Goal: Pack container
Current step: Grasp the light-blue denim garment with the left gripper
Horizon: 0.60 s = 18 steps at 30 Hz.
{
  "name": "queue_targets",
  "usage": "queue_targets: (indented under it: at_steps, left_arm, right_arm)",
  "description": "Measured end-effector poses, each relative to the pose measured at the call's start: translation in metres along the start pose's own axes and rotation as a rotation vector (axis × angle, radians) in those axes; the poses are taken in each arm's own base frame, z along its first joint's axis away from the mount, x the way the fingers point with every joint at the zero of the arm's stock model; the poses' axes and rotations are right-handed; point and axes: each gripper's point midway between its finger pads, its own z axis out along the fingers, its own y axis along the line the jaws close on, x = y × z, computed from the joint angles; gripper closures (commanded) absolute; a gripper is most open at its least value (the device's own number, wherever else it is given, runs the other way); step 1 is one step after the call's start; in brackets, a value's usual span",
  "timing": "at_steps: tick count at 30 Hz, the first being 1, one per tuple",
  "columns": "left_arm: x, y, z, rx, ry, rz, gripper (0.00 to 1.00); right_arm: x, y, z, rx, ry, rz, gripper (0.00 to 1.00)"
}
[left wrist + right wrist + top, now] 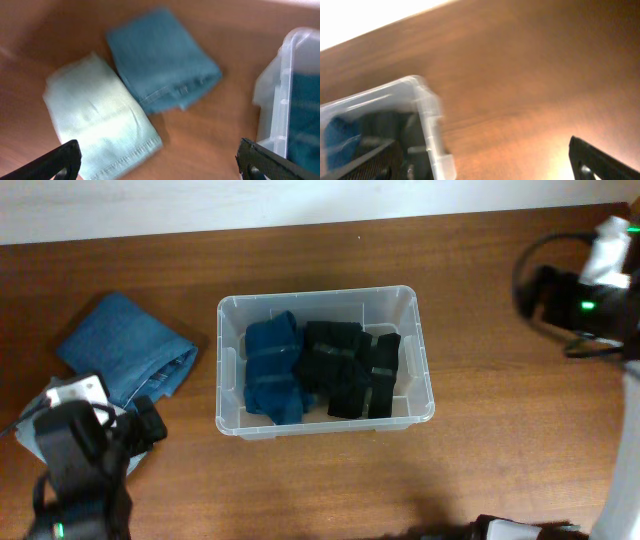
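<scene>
The clear plastic container (227, 365) sits mid-table holding a folded dark blue cloth (273, 370) and black folded cloths (350, 368). Its corner shows in the left wrist view (280, 90) and in the right wrist view (427, 112). A folded blue denim cloth (125, 345) (162, 57) and a pale blue folded cloth (100, 122) lie on the table left of the container. My left gripper (157, 162) is open and empty, above the pale blue cloth's near edge. My right gripper (485, 160) is open and empty, over bare table right of the container.
The wooden table (500, 450) carries everything. My left arm (85, 450) covers most of the pale blue cloth from overhead. My right arm (590, 290) is at the far right edge. A white object (520, 530) shows at the bottom edge.
</scene>
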Motion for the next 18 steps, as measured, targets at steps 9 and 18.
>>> queue_targets:
  at_steps: [9,18]
  left_arm:
    - [0.064,0.095,0.081,-0.107,0.383,-0.407,0.01]
    - [0.122,0.16,0.13,-0.245,0.547,-0.605,0.01]
  right_arm:
    - [0.033,-0.078,0.068,0.072,0.237,0.275,0.02]
    - [0.038,-0.068,0.085,0.055,0.283,0.253,0.02]
